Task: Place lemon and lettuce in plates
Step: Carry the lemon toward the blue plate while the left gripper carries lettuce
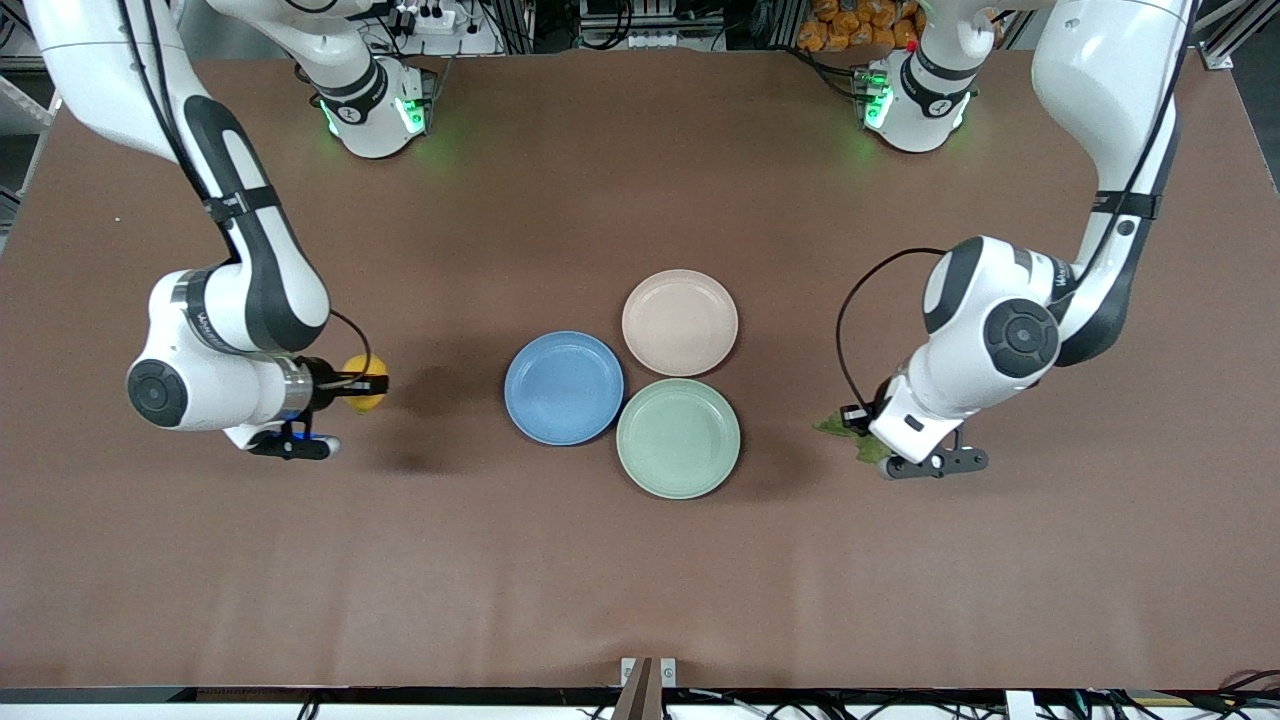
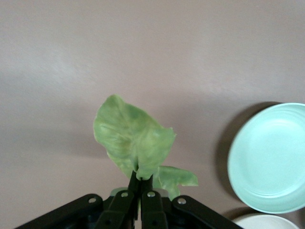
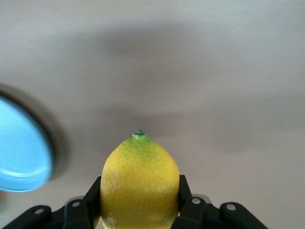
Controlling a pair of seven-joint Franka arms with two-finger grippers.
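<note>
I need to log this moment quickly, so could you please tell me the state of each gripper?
Left gripper: shut on the lettuce, over bare table.
Right gripper: shut on the lemon, over bare table.

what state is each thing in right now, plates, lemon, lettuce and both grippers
small oval yellow lemon: held in the air
crinkled green lettuce leaf: pinched by its stem, hanging above the table
round blue plate: empty
round beige-pink plate: empty
round mint-green plate: empty
right gripper: shut on the lemon
left gripper: shut on the lettuce
</note>
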